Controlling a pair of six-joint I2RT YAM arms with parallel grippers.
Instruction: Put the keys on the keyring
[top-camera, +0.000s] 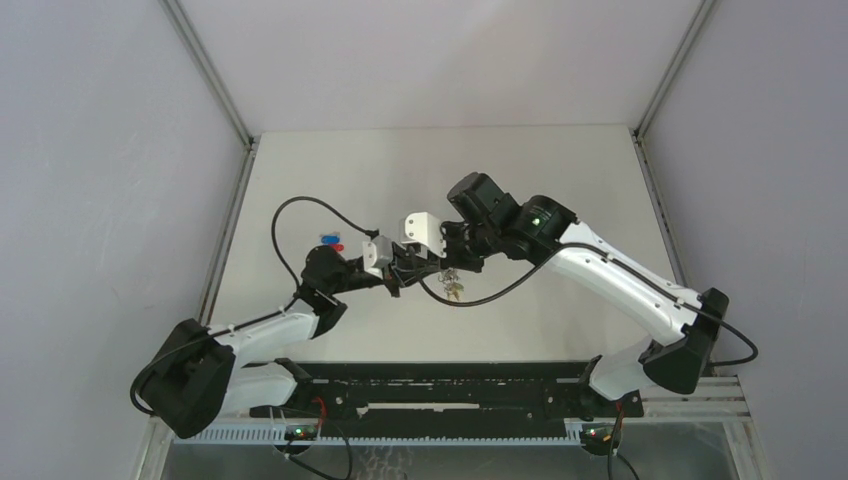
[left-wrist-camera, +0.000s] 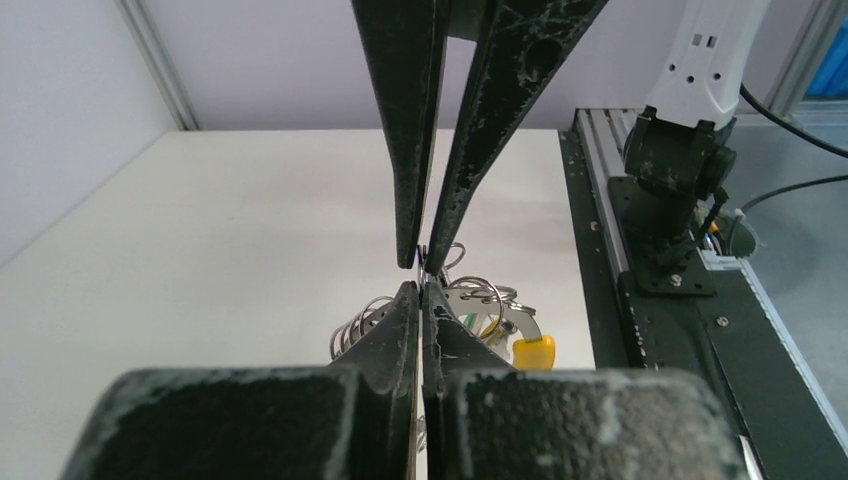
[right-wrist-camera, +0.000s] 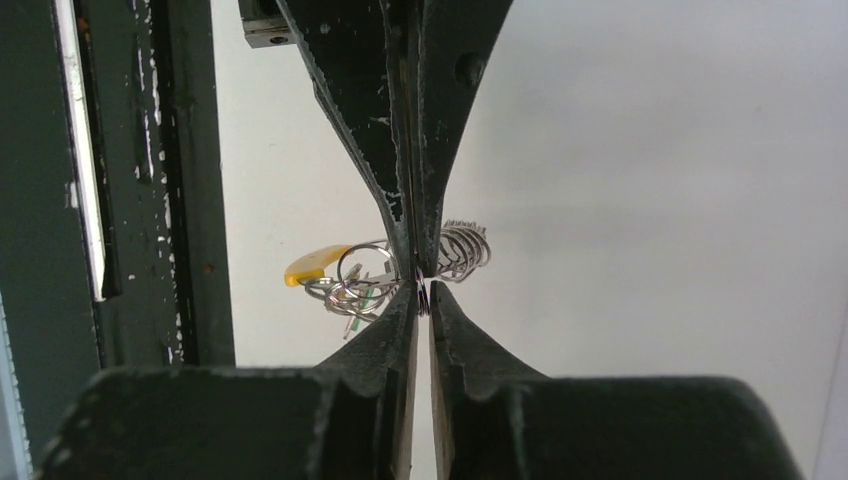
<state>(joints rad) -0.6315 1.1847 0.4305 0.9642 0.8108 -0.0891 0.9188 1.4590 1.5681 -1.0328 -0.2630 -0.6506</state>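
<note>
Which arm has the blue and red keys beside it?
The left arm: the blue and red keys lie just beyond its wrist, well clear of the right arm.

Top camera high above the table, looking down, 2 wrist cameras close, facing each other, sharing the keyring

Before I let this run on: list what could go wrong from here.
1. The right gripper is opening, and the left gripper seems to pinch a thin ring of the keyring with only its very tips. A slight pull could let it slip out and drop.
2. The two grippers meet almost tip to tip, so a small misaligned move could knock them together.
</note>
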